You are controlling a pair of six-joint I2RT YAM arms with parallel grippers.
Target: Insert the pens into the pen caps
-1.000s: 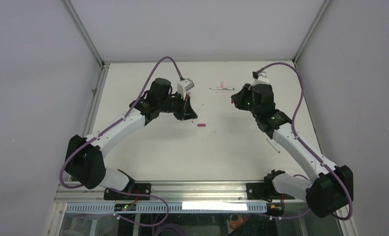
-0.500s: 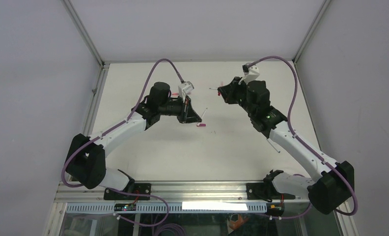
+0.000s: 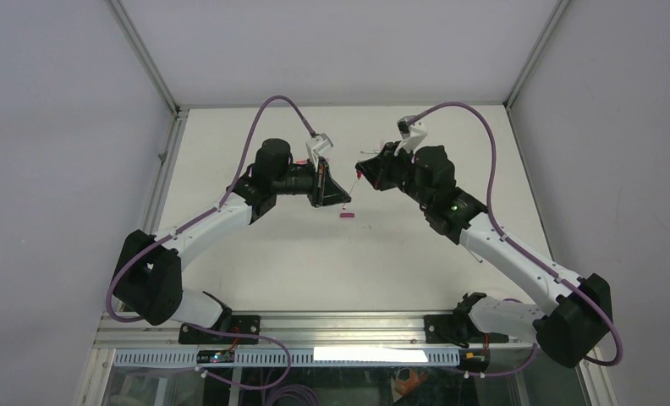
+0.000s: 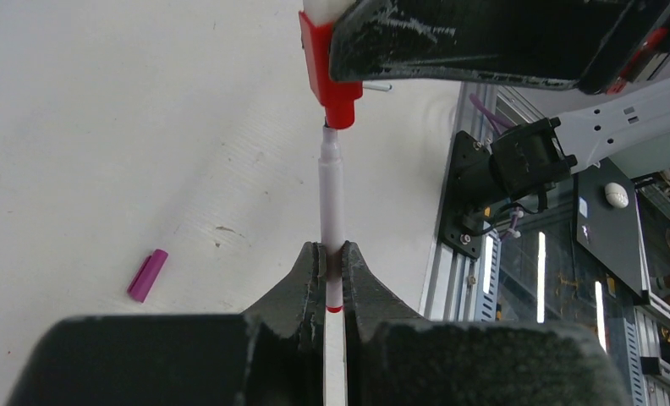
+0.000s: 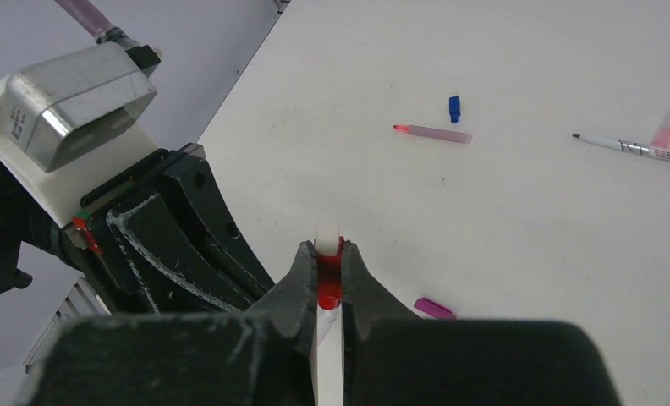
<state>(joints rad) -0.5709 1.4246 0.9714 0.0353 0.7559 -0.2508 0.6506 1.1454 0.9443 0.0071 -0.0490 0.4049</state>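
Left tool (image 4: 332,251): closed on white pen (image 4: 331,190), held clear of worktop (image 4: 103,127) | right tool (image 5: 328,275): closed on red cap (image 4: 332,76) | pen tip is met by the cap's open end | magenta cap (image 4: 147,276) is left lying on worktop nearby | blue cap (image 5: 454,107) and pink pen (image 5: 433,134) are seen farther off, just beside each other

White counter (image 3: 315,262), matte, few small scuffs (image 4: 222,230) on surface. Pale grey walls (image 3: 61,127) on three sides. Aluminium rail (image 3: 348,325) along near edge; second rail (image 3: 164,182) down left edge. Slanted metal post (image 3: 142,52) rising from far left corner, another (image 3: 536,49) from far right. Below near rail: bright light strip (image 3: 370,354). Left wrist view: black plate (image 4: 606,245) beyond counter edge, small white oval (image 4: 617,196) on it.
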